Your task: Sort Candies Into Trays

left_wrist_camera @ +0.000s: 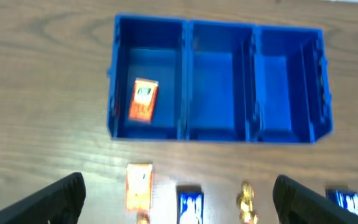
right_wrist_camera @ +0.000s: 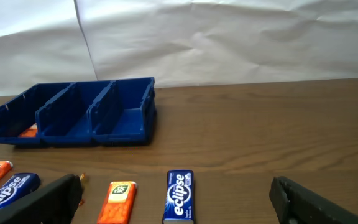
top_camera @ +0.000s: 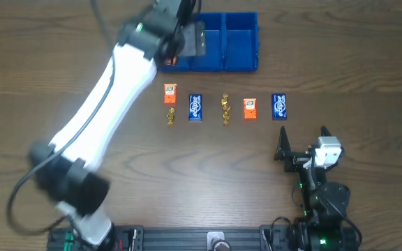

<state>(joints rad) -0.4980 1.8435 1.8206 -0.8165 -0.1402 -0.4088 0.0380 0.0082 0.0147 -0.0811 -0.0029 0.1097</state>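
A blue three-compartment tray (top_camera: 237,66) stands at the back of the wooden table. My left gripper (left_wrist_camera: 179,208) hangs open and empty above the tray (left_wrist_camera: 219,23). One orange candy box (left_wrist_camera: 143,99) lies in the tray's leftmost compartment. In front of the tray runs a row of candies: an orange box (top_camera: 170,93), a gold candy (top_camera: 172,117), a blue pack (top_camera: 195,107), gold candies (top_camera: 225,109), another orange box (top_camera: 250,109) and a blue pack (top_camera: 279,106). My right gripper (top_camera: 303,139) rests open above the table, on the near side of the row's right end.
The left arm (top_camera: 110,104) slants across the table's left half up to the tray. A white wall backs the table beyond the tray (right_wrist_camera: 123,118). Bare wood lies right of the tray and between the row and the arm bases.
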